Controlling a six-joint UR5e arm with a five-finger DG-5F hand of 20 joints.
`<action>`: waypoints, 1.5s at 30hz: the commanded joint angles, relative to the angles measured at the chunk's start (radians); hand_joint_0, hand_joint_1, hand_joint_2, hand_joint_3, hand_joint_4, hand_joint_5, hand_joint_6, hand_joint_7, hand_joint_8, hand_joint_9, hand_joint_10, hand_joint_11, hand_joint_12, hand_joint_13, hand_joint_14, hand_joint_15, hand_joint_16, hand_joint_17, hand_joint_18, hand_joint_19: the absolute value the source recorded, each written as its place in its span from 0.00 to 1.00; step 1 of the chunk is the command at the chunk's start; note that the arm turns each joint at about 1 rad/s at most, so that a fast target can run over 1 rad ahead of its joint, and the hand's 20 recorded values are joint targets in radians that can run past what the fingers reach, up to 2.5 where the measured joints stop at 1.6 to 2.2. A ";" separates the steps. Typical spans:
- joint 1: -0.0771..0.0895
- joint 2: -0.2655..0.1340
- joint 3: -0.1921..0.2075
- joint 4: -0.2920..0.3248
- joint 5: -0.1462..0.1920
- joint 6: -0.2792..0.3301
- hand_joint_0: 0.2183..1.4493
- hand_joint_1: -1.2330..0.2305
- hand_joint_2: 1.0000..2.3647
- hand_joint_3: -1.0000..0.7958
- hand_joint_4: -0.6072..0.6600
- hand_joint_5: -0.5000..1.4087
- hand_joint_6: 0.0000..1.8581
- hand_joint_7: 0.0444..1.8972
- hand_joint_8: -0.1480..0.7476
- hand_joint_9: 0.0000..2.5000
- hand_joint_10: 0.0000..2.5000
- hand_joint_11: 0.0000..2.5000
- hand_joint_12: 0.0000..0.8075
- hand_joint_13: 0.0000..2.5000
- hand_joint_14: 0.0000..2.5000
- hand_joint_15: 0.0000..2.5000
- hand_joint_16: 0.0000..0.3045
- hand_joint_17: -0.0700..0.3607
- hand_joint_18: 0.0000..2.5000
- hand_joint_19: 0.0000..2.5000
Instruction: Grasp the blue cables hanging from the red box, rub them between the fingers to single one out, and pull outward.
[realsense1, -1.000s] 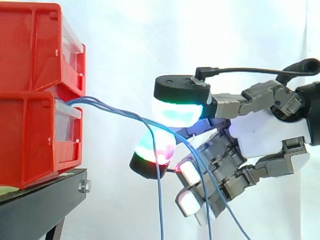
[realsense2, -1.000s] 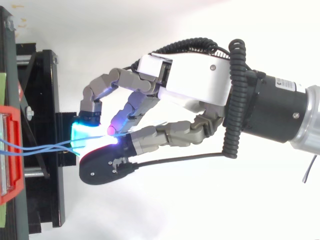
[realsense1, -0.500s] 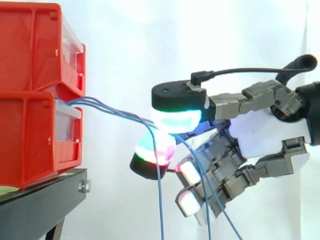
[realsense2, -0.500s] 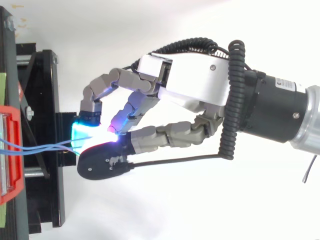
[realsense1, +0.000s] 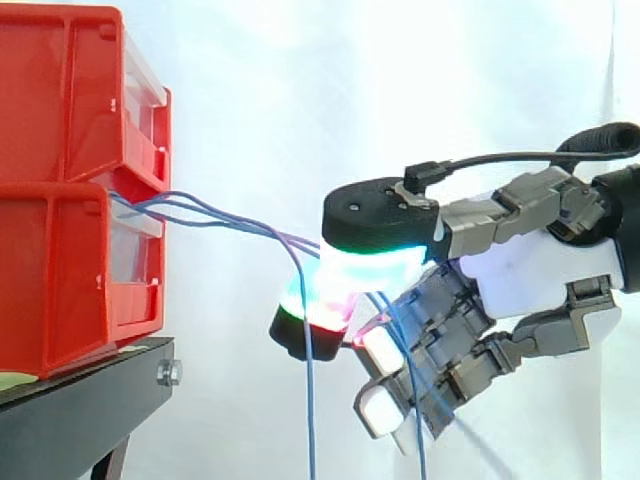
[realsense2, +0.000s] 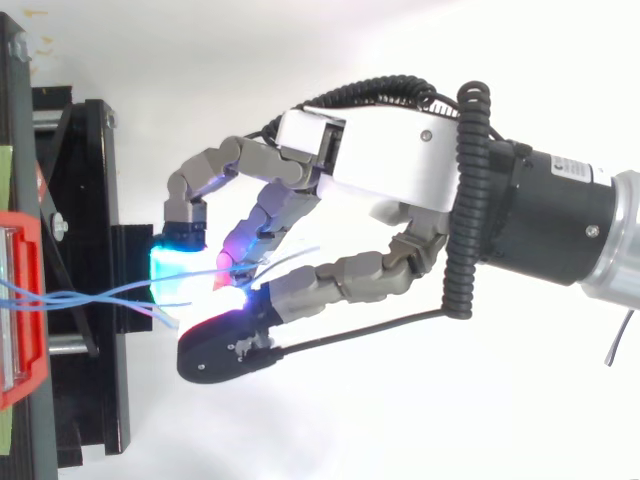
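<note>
Several thin blue cables (realsense1: 270, 232) come out between the two stacked red boxes (realsense1: 60, 270) and run right to my hand (realsense1: 530, 270). The hand is shut on them. Its thumb pad (realsense1: 375, 268), glowing cyan and green, presses down on a finger pad (realsense1: 315, 312) glowing green and red, with the cables between. Past the pinch, loose strands (realsense1: 308, 400) hang straight down. From above, the cables (realsense2: 70, 297) fan out from the red box (realsense2: 20, 380) to the glowing pads, and the palm (realsense2: 400, 160) lies to the right.
The red boxes rest on a black stand (realsense1: 90, 395) at the left, its frame (realsense2: 90, 200) running along the left edge from above. A white curtain hangs behind. The remaining fingers (realsense1: 420, 370) curl below the pinch.
The thumb pad has slid back to the right across the finger pad, rolling the cables. The strands have spread apart, and one hanging strand has swung left.
</note>
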 joint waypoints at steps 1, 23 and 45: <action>0.000 0.000 0.000 -0.021 -0.003 0.001 0.37 0.24 0.00 0.28 0.54 0.18 0.48 0.51 0.47 0.42 0.01 0.28 0.43 0.37 0.01 0.21 0.15 0.41 0.32 0.19; 0.000 0.000 0.000 -0.051 -0.007 0.003 0.31 0.45 0.01 0.38 0.53 0.19 0.46 0.50 0.49 0.45 0.01 0.28 0.45 0.39 0.01 0.22 0.17 0.43 0.32 0.21; -0.005 0.002 0.019 -0.054 -0.007 0.000 0.36 0.22 0.01 0.44 0.49 0.18 0.47 0.54 0.47 0.42 0.01 0.29 0.43 0.37 0.01 0.21 0.16 0.42 0.32 0.19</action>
